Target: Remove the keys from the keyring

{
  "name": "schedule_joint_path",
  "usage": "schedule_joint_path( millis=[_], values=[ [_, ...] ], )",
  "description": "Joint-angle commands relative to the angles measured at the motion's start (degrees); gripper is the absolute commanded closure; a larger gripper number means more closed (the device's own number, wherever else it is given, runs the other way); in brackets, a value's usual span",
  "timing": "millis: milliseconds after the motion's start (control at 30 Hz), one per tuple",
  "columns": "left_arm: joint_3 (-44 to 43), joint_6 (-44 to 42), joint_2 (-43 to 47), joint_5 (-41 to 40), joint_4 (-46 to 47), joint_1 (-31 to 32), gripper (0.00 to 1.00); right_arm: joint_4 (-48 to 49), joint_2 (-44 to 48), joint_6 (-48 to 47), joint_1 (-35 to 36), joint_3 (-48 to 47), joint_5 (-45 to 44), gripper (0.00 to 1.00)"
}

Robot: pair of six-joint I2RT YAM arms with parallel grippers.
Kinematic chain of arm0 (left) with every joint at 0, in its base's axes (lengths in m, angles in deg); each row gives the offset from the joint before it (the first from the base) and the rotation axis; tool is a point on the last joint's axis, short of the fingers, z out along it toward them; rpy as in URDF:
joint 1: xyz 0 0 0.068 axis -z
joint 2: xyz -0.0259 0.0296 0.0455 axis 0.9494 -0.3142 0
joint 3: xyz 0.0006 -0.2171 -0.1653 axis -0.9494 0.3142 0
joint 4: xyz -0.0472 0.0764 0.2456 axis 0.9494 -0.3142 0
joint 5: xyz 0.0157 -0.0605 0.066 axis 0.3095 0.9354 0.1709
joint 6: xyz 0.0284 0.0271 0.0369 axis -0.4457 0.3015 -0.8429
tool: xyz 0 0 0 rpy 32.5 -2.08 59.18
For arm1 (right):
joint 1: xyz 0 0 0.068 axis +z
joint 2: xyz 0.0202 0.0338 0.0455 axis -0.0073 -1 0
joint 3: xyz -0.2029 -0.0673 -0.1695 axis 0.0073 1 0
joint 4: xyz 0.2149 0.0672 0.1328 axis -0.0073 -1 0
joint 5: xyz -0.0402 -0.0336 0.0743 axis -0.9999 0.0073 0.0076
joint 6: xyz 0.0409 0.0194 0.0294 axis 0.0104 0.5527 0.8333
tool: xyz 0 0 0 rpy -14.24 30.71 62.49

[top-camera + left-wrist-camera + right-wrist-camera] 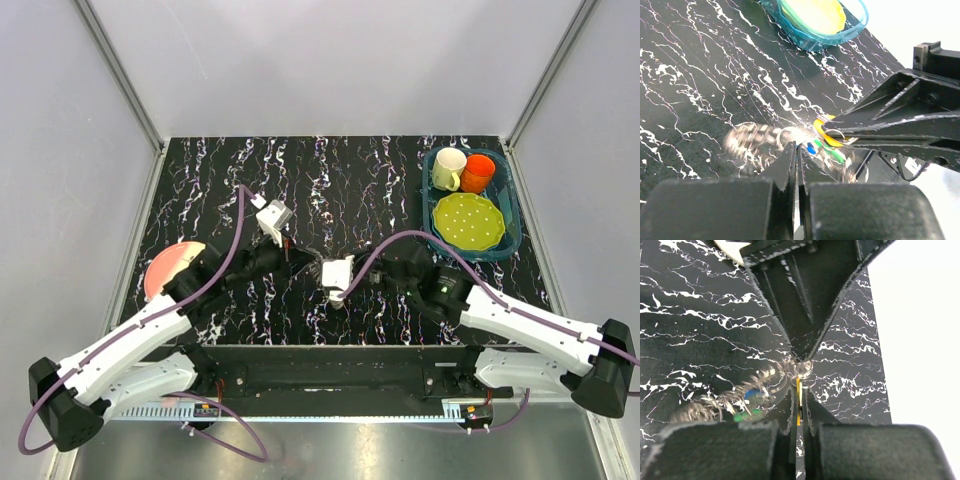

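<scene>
A black white-veined table (330, 180) carries a blue tray (513, 215) at its far right, holding a cream mug (449, 168), an orange cup (478, 172) and a green dotted plate (467, 221). A pink disc (170, 265) lies at the left edge.

The rear half of the black white-veined bench (330, 170) lies open. A blue plastic tray (513, 205) of crockery fills the right rear corner, and a pink round disc (172, 265) sits at the left edge. Mid-bench, the left gripper (796, 148) and right gripper (799, 386) meet tip to tip, both closed at the small coloured keys (826, 145), barring passage there.
</scene>
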Motion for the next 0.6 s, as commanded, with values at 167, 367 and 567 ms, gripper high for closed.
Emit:
schedule_joint_path(
  millis=[167, 367, 567],
  values=[
    [-2.75, 0.22, -1.35, -4.39, 2.88, -0.85, 1.0, 0.88, 5.02, -4.46, 2.89, 1.61, -1.65, 1.0],
    [-2.31, -0.13, -1.01, -1.23, 4.37, -0.85, 1.0, 1.14, 4.49, -4.99, 3.68, 1.96, -4.63, 1.0],
    [-1.79, 0.49, -0.13, -1.93, 3.76, -0.85, 1.0, 2.2, 4.23, -5.34, 3.59, 1.61, -5.87, 1.0]
  ],
)
